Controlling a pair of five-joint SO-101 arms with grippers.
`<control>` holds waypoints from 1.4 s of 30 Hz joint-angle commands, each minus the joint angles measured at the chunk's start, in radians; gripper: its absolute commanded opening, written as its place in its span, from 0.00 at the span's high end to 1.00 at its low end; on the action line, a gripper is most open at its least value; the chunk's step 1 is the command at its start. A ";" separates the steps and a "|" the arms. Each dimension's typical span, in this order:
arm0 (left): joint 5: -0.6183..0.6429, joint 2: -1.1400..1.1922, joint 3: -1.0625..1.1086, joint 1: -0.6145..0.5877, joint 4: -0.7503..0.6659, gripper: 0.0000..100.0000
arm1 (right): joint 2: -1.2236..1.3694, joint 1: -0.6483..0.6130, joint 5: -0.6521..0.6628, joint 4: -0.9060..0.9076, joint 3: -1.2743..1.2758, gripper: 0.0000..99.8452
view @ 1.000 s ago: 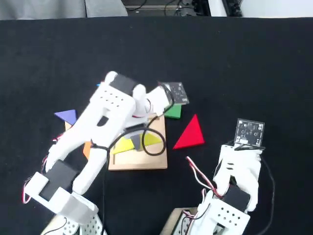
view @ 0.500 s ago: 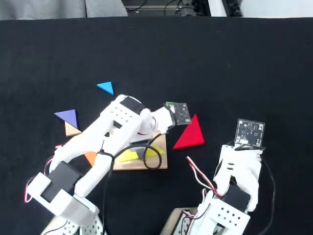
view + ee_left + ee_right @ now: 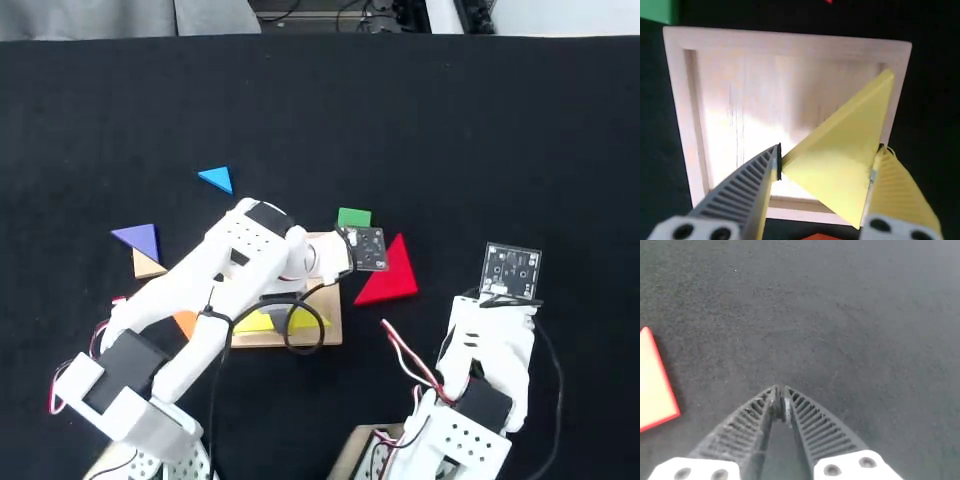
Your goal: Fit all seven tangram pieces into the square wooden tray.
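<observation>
Yellow triangle held at the wooden tray

The left end effector (image 3: 827, 157) is clamped on two edges of a yellow triangle (image 3: 850, 125), tilted over the square wooden tray (image 3: 790, 40) with one corner crossing the rim; whether it touches the tray floor cannot be told. The right end effector (image 3: 779, 399) is closed on nothing above the black tabletop (image 3: 520, 120), near a red triangle (image 3: 392, 272). A green square (image 3: 354, 217) lies just beside the tray; a blue triangle (image 3: 216, 179), purple triangle (image 3: 138, 239), tan piece (image 3: 148, 265) and orange piece (image 3: 184, 322) lie on its other side.
</observation>
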 commanded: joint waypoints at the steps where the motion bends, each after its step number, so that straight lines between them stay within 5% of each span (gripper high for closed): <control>1: -0.008 -0.043 -0.008 0.002 0.002 0.75 | -0.082 0.006 -0.009 -0.025 -0.022 0.99; 18: 0.000 -0.054 -0.018 0.002 -0.002 0.68 | -0.082 -0.020 -0.008 -0.025 -0.019 0.99; 22: 0.017 -0.069 -0.102 -0.101 -0.009 0.69 | -0.082 -0.040 -0.008 -0.025 -0.012 0.99; 27: 0.135 -0.043 -0.120 -0.265 -0.198 0.74 | -0.082 -0.041 -0.008 -0.026 -0.010 0.99; 42: 0.057 -0.008 0.094 -0.206 -0.204 0.75 | -0.082 -0.041 -0.006 -0.026 -0.008 0.99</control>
